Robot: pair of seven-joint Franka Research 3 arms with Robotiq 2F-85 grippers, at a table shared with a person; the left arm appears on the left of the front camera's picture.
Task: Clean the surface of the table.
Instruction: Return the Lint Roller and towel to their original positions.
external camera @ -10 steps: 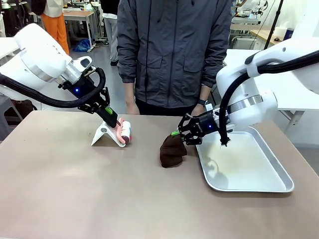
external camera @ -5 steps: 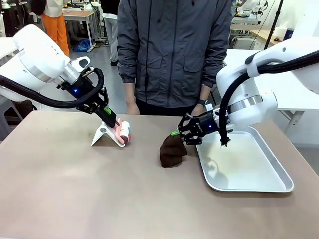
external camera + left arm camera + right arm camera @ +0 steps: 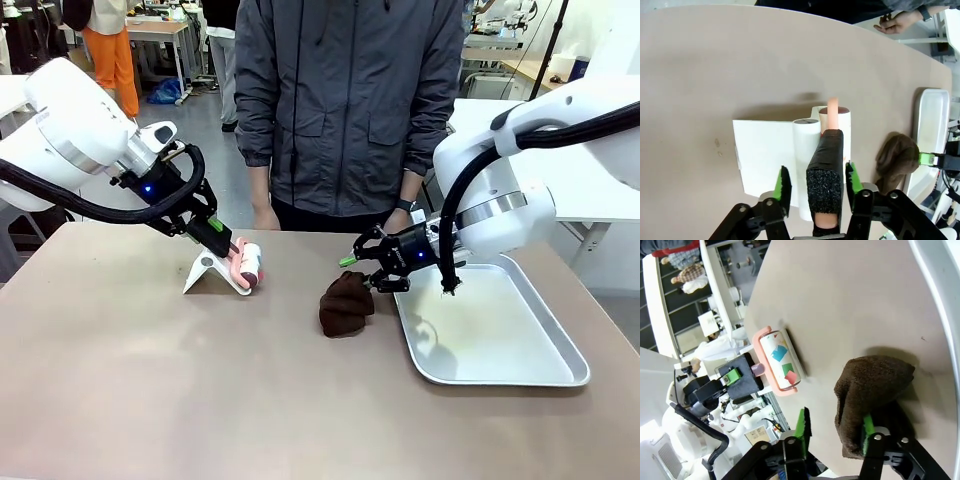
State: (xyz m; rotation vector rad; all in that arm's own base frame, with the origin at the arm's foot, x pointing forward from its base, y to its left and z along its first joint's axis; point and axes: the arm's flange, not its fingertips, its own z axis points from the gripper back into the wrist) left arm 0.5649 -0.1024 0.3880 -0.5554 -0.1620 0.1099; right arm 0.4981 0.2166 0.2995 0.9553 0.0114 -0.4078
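Both wrist views show hands' (image 3: 816,182) (image 3: 834,429) fingers parted.

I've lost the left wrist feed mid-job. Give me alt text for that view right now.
The left gripper, jaws apart, straddles the black-wrapped pink handle of a white lint roller lying on its white stand on the taupe table. A crumpled dark brown cloth lies beside a shiny silver metal tray, and a person's hand shows at the far edge.

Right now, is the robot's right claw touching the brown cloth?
Cannot tell. In the right wrist view, the right gripper is open around the brown cloth, and one green pad overlaps its edge, so neither contact nor a gap shows plainly.
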